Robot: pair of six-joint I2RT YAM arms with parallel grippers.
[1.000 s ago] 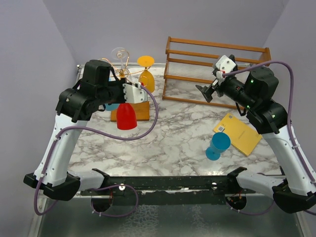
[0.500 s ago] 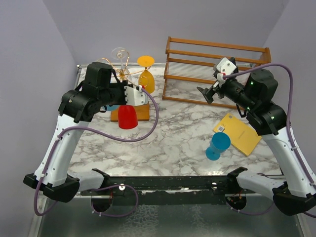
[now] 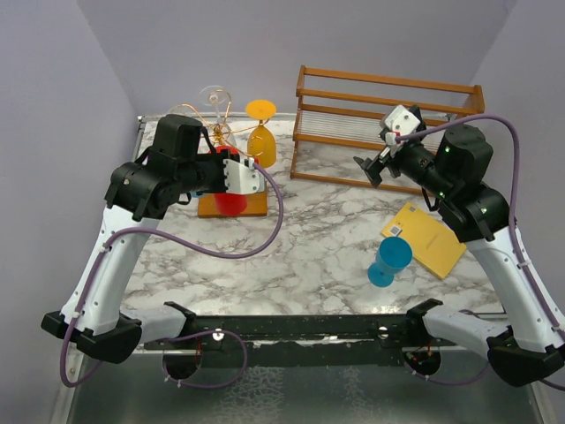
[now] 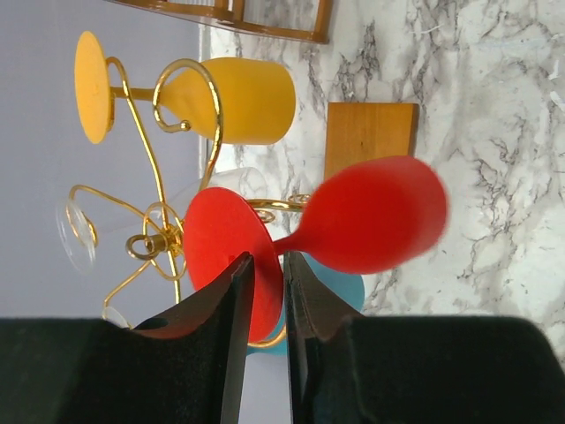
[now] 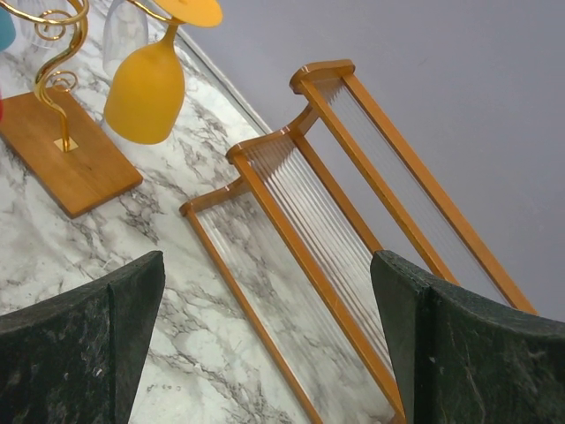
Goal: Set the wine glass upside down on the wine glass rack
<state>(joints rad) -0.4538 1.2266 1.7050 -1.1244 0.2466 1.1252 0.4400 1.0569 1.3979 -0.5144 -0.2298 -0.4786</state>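
My left gripper (image 4: 265, 258) is letting go of the round foot of a red wine glass (image 4: 380, 225), which hangs bowl down. In the top view the red glass (image 3: 231, 203) is over the wooden base (image 3: 253, 206) of the gold wire wine glass rack (image 3: 221, 124), under my left gripper (image 3: 231, 173). In the left wrist view the foot sits close to the rack's curled arms (image 4: 190, 75) and central hub. A yellow glass (image 3: 261, 141), a clear glass (image 3: 214, 95) and a blue glass (image 4: 344, 291) hang on the rack. My right gripper (image 5: 265, 291) is open and empty, far from the rack.
A large brown slatted shelf rack (image 3: 388, 115) stands at the back right, just beyond my right gripper (image 3: 366, 166). A yellow notebook (image 3: 425, 238) and a blue glass (image 3: 388, 261) lie on the marble table at the right front.
My left gripper has begun to let go of the red glass, which has shifted back toward the wire rack. The right arm has hardly moved.
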